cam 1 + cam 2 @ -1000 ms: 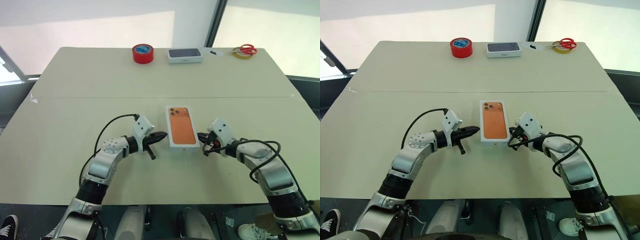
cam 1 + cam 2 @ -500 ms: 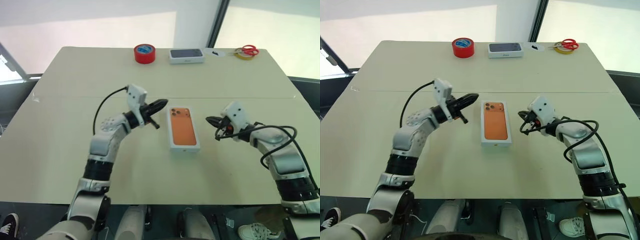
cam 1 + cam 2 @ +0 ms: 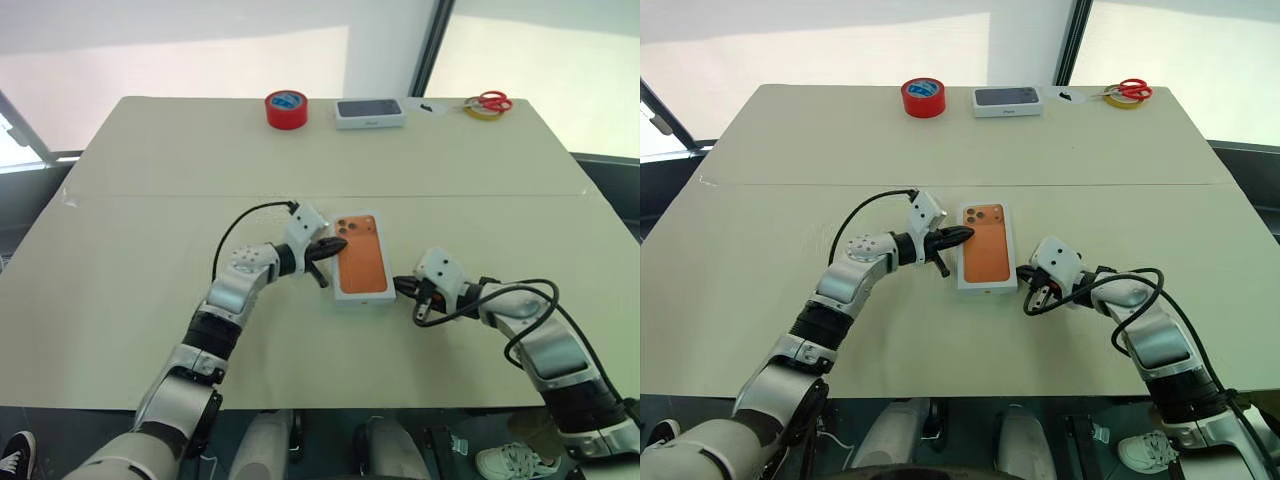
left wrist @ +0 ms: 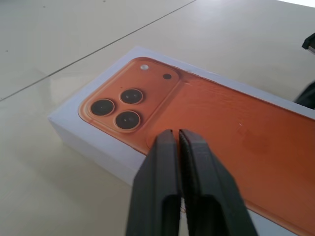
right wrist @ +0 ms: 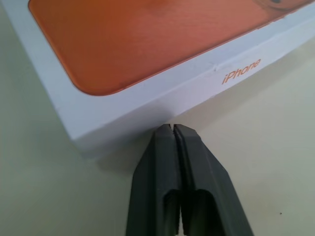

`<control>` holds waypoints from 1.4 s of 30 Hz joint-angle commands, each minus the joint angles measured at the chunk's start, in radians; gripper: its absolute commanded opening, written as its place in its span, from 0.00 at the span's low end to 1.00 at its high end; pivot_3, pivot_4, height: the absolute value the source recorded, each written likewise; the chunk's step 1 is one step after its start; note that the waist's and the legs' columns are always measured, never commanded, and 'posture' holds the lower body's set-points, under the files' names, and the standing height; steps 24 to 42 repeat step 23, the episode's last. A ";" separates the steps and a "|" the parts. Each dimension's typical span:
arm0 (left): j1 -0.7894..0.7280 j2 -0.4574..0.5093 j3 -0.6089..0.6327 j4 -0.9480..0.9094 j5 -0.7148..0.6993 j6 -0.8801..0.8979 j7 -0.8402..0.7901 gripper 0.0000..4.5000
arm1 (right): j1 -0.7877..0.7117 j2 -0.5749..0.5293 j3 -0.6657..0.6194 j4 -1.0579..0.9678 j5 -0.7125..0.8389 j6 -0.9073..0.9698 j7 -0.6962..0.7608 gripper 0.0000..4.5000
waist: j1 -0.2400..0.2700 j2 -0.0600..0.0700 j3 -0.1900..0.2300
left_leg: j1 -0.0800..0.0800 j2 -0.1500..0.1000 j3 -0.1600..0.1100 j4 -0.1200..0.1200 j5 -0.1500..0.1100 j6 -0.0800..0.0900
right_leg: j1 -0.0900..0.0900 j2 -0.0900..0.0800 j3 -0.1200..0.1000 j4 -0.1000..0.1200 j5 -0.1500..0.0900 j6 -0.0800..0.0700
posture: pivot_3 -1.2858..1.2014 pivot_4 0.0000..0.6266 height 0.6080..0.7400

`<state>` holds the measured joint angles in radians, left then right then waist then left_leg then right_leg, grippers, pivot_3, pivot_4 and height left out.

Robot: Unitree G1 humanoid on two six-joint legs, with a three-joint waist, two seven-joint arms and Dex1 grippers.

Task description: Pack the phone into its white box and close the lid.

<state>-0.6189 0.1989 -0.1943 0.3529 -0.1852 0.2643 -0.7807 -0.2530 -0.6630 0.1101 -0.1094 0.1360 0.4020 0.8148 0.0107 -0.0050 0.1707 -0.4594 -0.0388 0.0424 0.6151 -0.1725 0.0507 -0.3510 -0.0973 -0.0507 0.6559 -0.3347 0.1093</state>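
Both sets of fingers, pressed together and empty, flank the lid; tape sits well apart.

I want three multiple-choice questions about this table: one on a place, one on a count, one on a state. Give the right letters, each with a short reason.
1. Where on the table is the red tape?
A. near edge
B. middle
C. far edge

2. How many lenses does the picture on the lid show?
A. two
B. three
C. four

3. How does the lid sit?
A. flat and closed
B. upside down
C. propped half open

Answers:
1 C, the tape lies in the far row, beside the dark-picture box.
2 B, three round lenses show in the left wrist view.
3 A, its picture faces up and its walls reach the table.
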 commanded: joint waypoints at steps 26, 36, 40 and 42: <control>0.397 0.477 0.372 -0.435 -0.239 0.086 -0.202 0.97 | 0.083 -0.210 -0.370 -0.042 0.341 -0.032 0.329 0.99 | 0.000 0.001 0.001 | -0.001 0.000 0.000 -0.002 -0.003 0.003 | -0.001 -0.001 0.001 -0.002 0.000 -0.001 | 0.52 0.24 0.96; 0.397 0.477 0.372 -0.435 -0.239 0.086 -0.202 0.97 | 0.083 -0.210 -0.370 -0.042 0.341 -0.032 0.329 0.99 | 0.000 0.001 0.001 | -0.001 0.000 0.000 -0.002 -0.003 0.003 | -0.001 -0.001 0.001 -0.002 0.000 -0.001 | 0.52 0.24 0.96; 0.397 0.477 0.372 -0.435 -0.239 0.086 -0.202 0.97 | 0.083 -0.210 -0.370 -0.042 0.341 -0.032 0.329 0.99 | 0.000 0.001 0.001 | -0.001 0.000 0.000 -0.002 -0.003 0.003 | -0.001 -0.001 0.001 -0.002 0.000 -0.001 | 0.52 0.24 0.96; 0.397 0.477 0.372 -0.435 -0.239 0.086 -0.202 0.97 | 0.083 -0.210 -0.370 -0.042 0.341 -0.032 0.329 0.99 | 0.000 0.001 0.001 | -0.001 0.000 0.000 -0.002 -0.003 0.003 | -0.001 -0.001 0.001 -0.002 0.000 -0.001 | 0.52 0.24 0.96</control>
